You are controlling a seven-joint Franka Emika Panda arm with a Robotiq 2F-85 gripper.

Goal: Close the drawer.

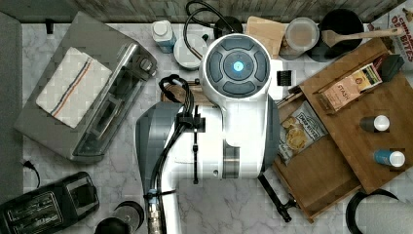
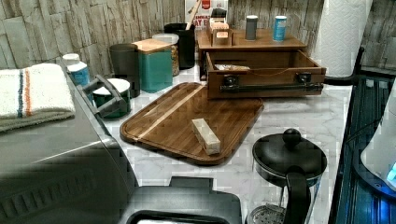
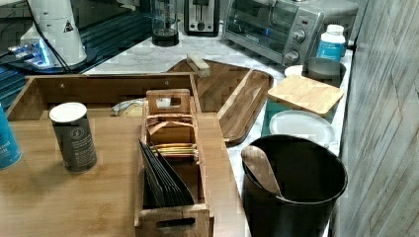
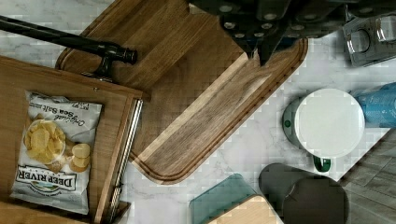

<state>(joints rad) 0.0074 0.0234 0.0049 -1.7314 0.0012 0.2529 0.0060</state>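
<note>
Hanging over the dark wooden tray (image 4: 196, 107) in the wrist view, the jaws (image 4: 261, 44) show as dark parts at the frame edge; I cannot tell how far they are open, and they hold nothing that I can see. The arm (image 1: 229, 107) stands over the marble bench (image 1: 219, 209) in the top view, beside the drawer (image 1: 316, 170).

The drawer is pulled out from under the top board (image 1: 375, 136), at the top view's right. Its one black bar handle (image 2: 271, 87) faces the tray in the left view. One bag of chips (image 4: 53, 149) lies flat inside the drawer.

On the top board stand two bottles, one dark (image 3: 74, 136) and one blue (image 2: 279, 28), and one tea box (image 3: 170, 163). One small pale block (image 2: 206, 136) lies on the tray.
</note>
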